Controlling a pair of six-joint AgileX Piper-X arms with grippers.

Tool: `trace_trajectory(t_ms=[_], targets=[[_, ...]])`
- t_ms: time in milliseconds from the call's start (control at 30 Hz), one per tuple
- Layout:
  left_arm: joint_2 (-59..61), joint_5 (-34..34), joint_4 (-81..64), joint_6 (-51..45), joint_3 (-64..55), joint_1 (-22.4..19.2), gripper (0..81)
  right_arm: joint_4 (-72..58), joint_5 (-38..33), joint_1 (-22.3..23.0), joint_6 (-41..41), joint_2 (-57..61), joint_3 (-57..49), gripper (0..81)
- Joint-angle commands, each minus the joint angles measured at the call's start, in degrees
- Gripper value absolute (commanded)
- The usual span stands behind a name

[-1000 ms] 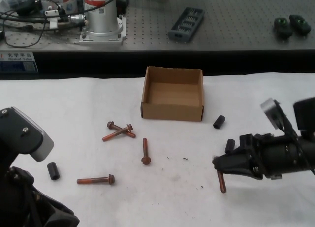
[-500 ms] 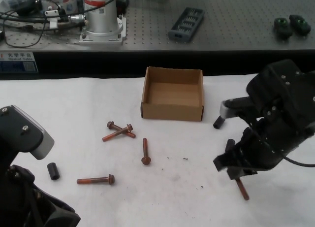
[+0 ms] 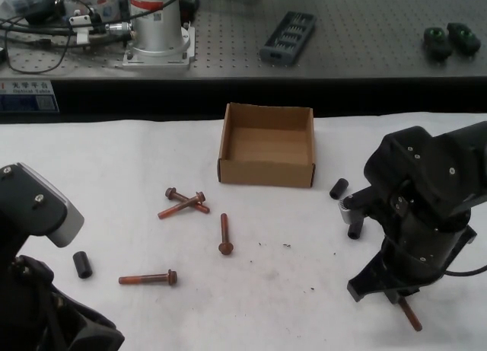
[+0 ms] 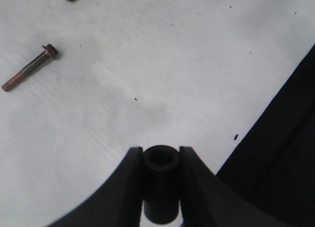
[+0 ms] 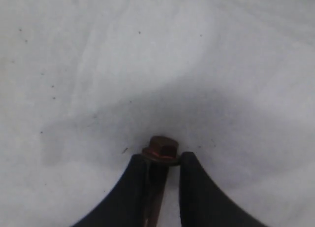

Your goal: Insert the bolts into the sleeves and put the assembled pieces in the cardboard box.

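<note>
Copper-coloured hex-head metal bolt [image 3: 411, 316]: carried within the last second from the lower middle-right of the high view toward its lower right corner; now slanting out below the arm, shank end outermost.
Black right arm [image 3: 426, 206]: swung from lying level to standing hunched over the bolt, wrist turned.
Right jaws: nearly closed, pinching the bolt's shank just behind the head [image 5: 160, 150]; whether the bolt touches the cloth, cannot tell.
Left jaws: narrowly parted, clamped on the sides of a short black cylindrical sleeve [image 4: 161, 182], bore facing outward; parked at the lower left of the high view, no shift across the three frames.
Meaning for the task: likely a re-aiming of the bolt to meet the held sleeve; insertion not yet begun.
Brown cardboard box [image 3: 266, 170]: upper middle of the high view, nothing in it.
White cloth counter [image 3: 289, 290]: four loose bolts left of centre, two lying alone [image 3: 148, 278]; loose sleeves at lower left [image 3: 82, 264] and right of the box [image 3: 338, 188].
</note>
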Motion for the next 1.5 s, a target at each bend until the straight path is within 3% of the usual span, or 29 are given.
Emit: trace_trajectory(t_ms=[0,133,233,367,433,767,1200,1267,1433,1467], targets=[[-0.4,-0.1,-0.8,-0.4,-0.3,0.1,0.6,0.4,-0.1,0.1,-1.0,0.7,-0.2,7.0],[-0.4,-0.1,-0.8,-0.4,-0.3,0.1,0.6,1.1,-0.4,0.1,-1.0,0.7,-0.2,7.0],[-0.4,-0.1,-0.8,-0.4,-0.3,0.1,0.6,1.6,-0.4,0.1,-1.0,0.7,-0.2,1.6],[-0.4,-0.1,-0.8,-0.4,-0.3,0.1,0.6,2.2,-0.4,0.1,-1.0,0.7,-0.2,26.7],[-0.4,-0.1,-0.8,-0.4,-0.3,0.1,0.6,2.7,-0.4,0.1,-1.0,0.7,-0.2,31.8],[-0.4,-0.1,-0.8,-0.4,-0.3,0.1,0.6,7.8,-0.4,0.1,-0.6,0.3,-0.7,27.5],[-0.4,-0.1,-0.8,-0.6,-0.3,0.1,0.6,-0.1,-6.3,0.1,1.8,0.5,-0.5,27.4],[-0.4,-0.1,-0.8,-0.6,-0.3,0.1,0.6,0.4,-6.4,0.1,2.3,0.8,-0.5,23.6],[-0.4,-0.1,-0.8,-0.6,-0.3,0.1,0.6,1.8,-6.4,0.1,2.9,1.6,-0.5,1.1],[-0.4,-0.1,-0.8,-0.6,-0.3,0.1,0.6,1.8,-6.4,0.1,2.9,1.6,-0.5,5.9]])
